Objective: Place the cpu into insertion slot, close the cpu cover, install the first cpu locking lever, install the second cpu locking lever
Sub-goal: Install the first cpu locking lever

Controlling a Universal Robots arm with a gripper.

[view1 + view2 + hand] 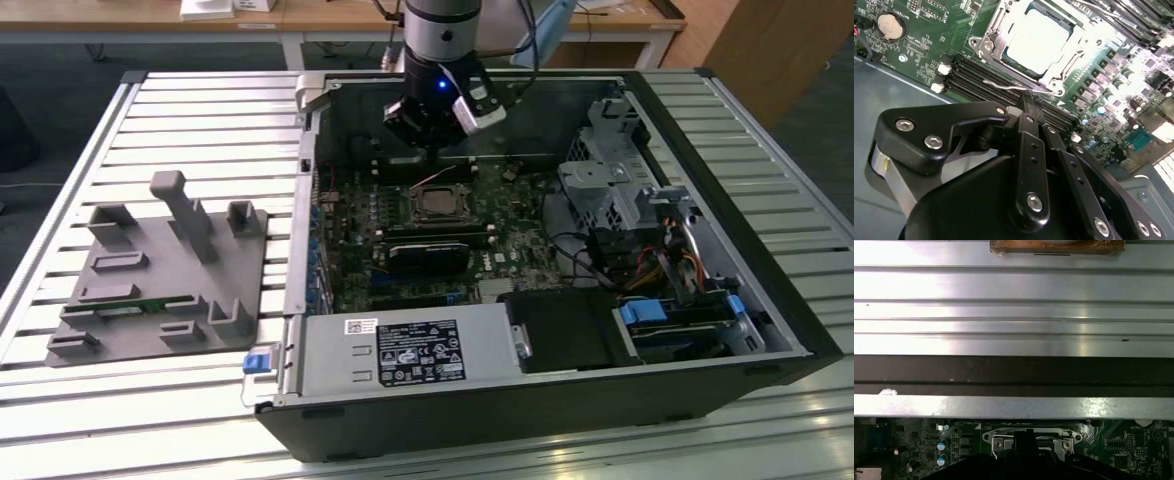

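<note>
I'm seeing open air straight above the insertion slot (434,205) | case wall (360,110) is standing close to the gripper (424,148) at the board's (924,30) far edge | drive cage (611,175) and cables (607,250) are crowding the board's edge at the exterior view's right | memory slots (979,75) are lying low beside that slot

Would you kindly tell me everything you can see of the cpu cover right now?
The cpu cover is a thin, dull silver metal frame with a square window at its middle. In the second wrist view it appears to lie flat over the cpu, whose bright top shows through the window. A thin wire lever runs along its edge beside the memory slots. The hand is close to that edge; contact cannot be told.
</note>
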